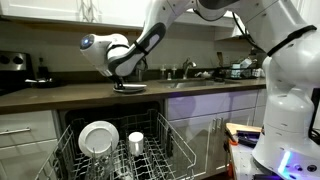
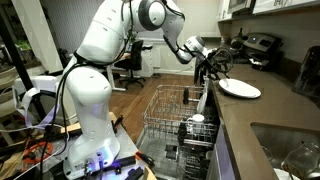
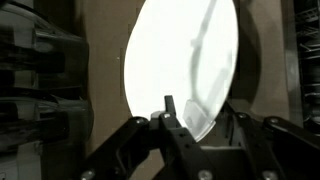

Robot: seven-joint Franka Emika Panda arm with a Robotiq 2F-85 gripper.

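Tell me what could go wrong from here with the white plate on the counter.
1. The white plate lies near the front edge of the counter; a nudge from the gripper could push it off.
2. In the wrist view a finger overlaps only the rim; such a thin hold might slip.
3. The open dishwasher rack below holds a second plate and a cup, which a fall could hit.

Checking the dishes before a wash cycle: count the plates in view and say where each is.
2. One plate lies flat on the counter, at the gripper. A second plate stands upright in the dishwasher rack. More could be hidden in the rack.
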